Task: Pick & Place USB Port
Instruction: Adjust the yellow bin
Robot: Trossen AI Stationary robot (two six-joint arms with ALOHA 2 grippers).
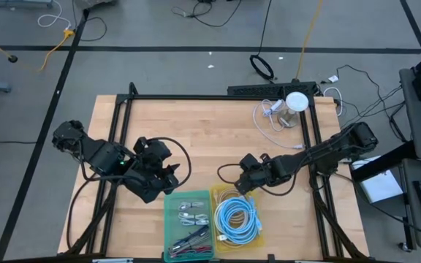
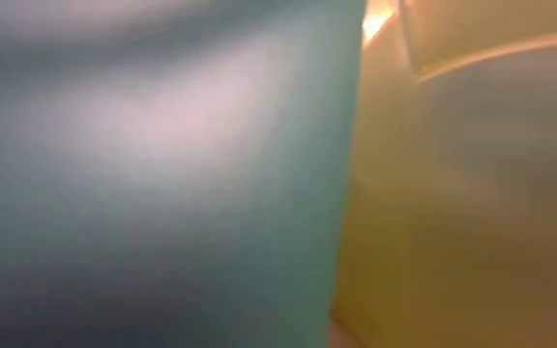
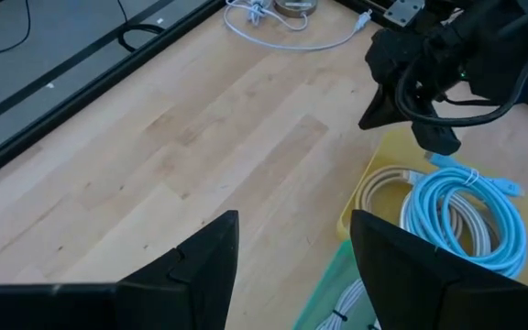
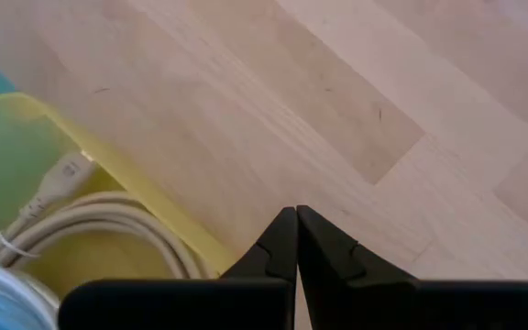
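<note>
Wooden table [image 1: 210, 139] carries everything you need: at its near edge a green tray [image 1: 186, 225] of small connectors sits touching a yellow tray [image 1: 237, 217] holding coiled beige and light blue cables [image 1: 237, 220]. Your left gripper [image 1: 168, 177] hovers high above the table with its fingers [image 3: 195, 270] spread and nothing between them. Your right gripper [image 1: 245, 178] hangs over the yellow tray's far edge, its fingertips [image 4: 282, 240] pressed together on nothing. Which piece is the USB port you cannot tell.
</note>
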